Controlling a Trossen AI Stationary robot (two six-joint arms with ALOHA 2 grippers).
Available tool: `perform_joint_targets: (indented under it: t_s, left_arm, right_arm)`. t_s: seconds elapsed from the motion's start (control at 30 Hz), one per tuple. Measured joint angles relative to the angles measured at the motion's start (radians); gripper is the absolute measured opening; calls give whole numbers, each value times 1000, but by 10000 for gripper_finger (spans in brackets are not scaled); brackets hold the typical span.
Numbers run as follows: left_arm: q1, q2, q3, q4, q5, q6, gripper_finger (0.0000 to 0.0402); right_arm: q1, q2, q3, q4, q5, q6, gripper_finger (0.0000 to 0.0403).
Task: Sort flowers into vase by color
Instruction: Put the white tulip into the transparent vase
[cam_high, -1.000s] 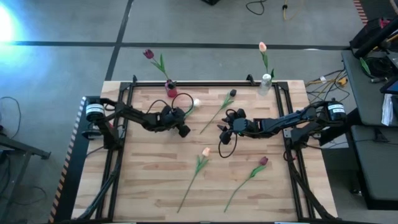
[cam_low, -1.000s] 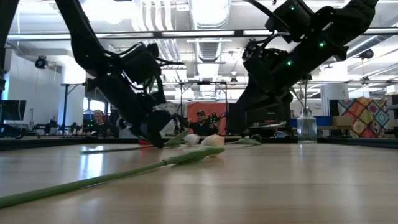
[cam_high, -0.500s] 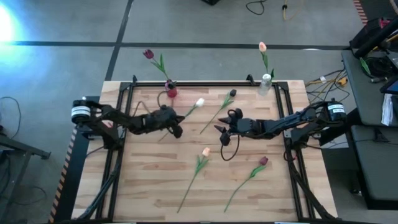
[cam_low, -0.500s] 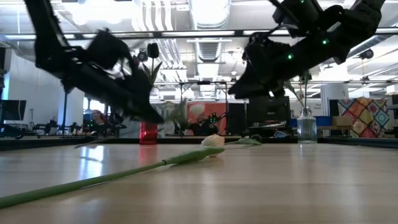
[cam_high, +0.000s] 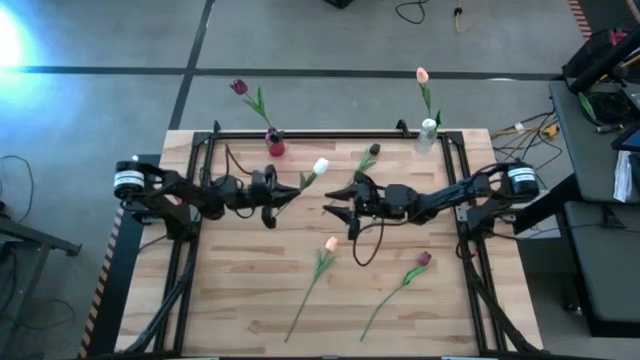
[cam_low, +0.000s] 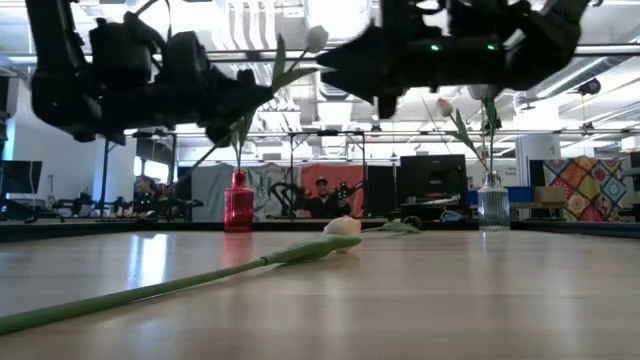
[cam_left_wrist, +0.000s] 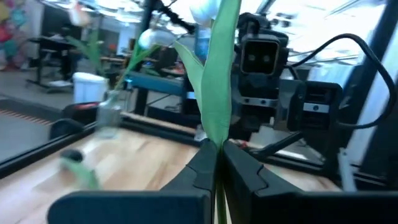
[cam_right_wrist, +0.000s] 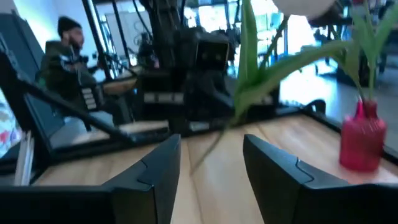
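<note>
The left gripper (cam_high: 272, 193), clamped tight on the stem of a white tulip (cam_high: 320, 166), has lifted it clear of the table within the last second and now holds it aloft just left of the middle of the table, its head pointing toward the right arm. The right gripper (cam_high: 338, 202), fingers spread and holding nothing, has advanced leftward to meet it, a sign that a handover is likely. The red vase (cam_high: 275, 146) at the far edge holds a dark tulip (cam_high: 238, 87), the clear vase (cam_high: 427, 135) to its right a peach one (cam_high: 422, 75). A dark-headed flower (cam_high: 373, 150), a peach tulip (cam_high: 331, 244) and a maroon tulip (cam_high: 423, 259) lie on the table unsorted.
</note>
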Motion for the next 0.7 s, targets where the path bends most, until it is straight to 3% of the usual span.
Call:
perform_joint_targets:
  t_s: [0.2,0.37,0.53,0.7]
  left_arm:
    - [-1,18,77,4,89,4,0]
    - [-1,18,93,2,101,26,0]
    - [0,37,109,-2,98,58,0]
    - [0,84,144,-4,98,76,0]
  right_arm:
    - [-15,86,140,2,10,0,187]
    - [-24,116,186,1,101,-1,183]
    - [-34,110,204,-1,105,-27,158]
    - [-43,108,245,-13,67,-58,106]
